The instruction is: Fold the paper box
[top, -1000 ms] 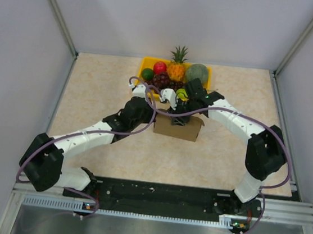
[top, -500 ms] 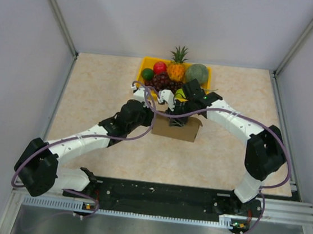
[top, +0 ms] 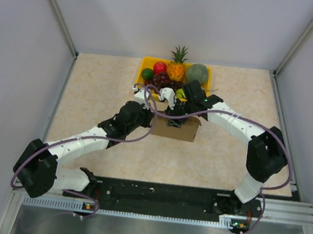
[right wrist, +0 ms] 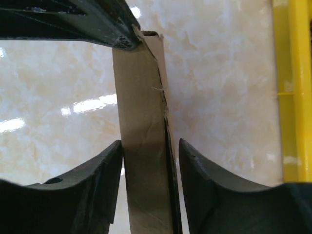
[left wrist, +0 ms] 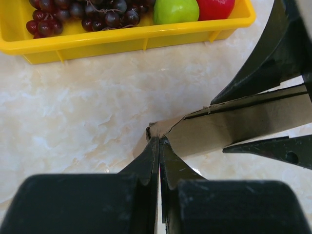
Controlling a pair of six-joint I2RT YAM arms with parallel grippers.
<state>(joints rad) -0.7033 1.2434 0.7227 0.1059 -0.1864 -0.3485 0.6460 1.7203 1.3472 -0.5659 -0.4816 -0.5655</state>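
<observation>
The paper box, a small brown cardboard carton, stands mid-table just in front of the fruit tray. In the left wrist view my left gripper is shut, its tips pressed at the torn corner of the paper box; I see nothing clamped between the fingers. In the right wrist view my right gripper straddles an upright wall of the paper box. Its left finger touches the cardboard and a small gap shows at the right finger, so it is open. The left gripper's black fingers cross the top of that view.
A yellow tray behind the box holds a pineapple, a melon, grapes and small round fruits. Its rim lies close beyond my left fingertips and at the right edge of the right wrist view. Enclosure walls flank the table.
The right jaws have widened off the cardboard wall. The left arm has swung a little left and the box has shifted slightly with both grippers.
</observation>
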